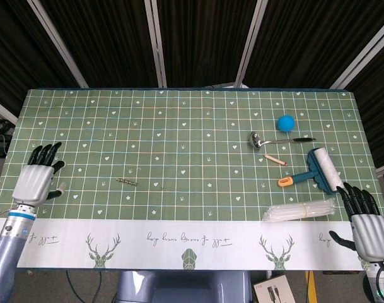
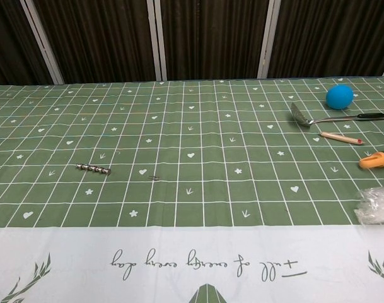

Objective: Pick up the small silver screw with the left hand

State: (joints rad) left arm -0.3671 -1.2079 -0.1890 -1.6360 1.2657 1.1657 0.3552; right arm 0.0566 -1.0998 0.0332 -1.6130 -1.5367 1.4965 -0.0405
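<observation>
Near the middle of the green checked tablecloth (image 1: 192, 126), slightly toward the left and front, the small silver screw (image 1: 162, 188) is seen lying flat; in the chest view it appears as a tiny glint (image 2: 155, 177). Just to its left a longer ridged metal rod (image 1: 127, 182) is laid, close to the screw but apart from it. The left hand (image 1: 37, 180) is held over the left edge of the cloth, well apart from the screw, with its fingers spread and nothing grasped. The right hand (image 1: 365, 221) is seen at the front right corner, fingers likewise spread and empty. Neither hand is caught by the chest view. Beside the right hand a bundle of clear plastic strips (image 1: 300, 210) is laid. Farther back on the right, a lint roller (image 1: 318, 170), a pencil (image 1: 275, 160), a ladle (image 1: 277, 141) and a blue ball (image 1: 285, 122) are found.
</observation>
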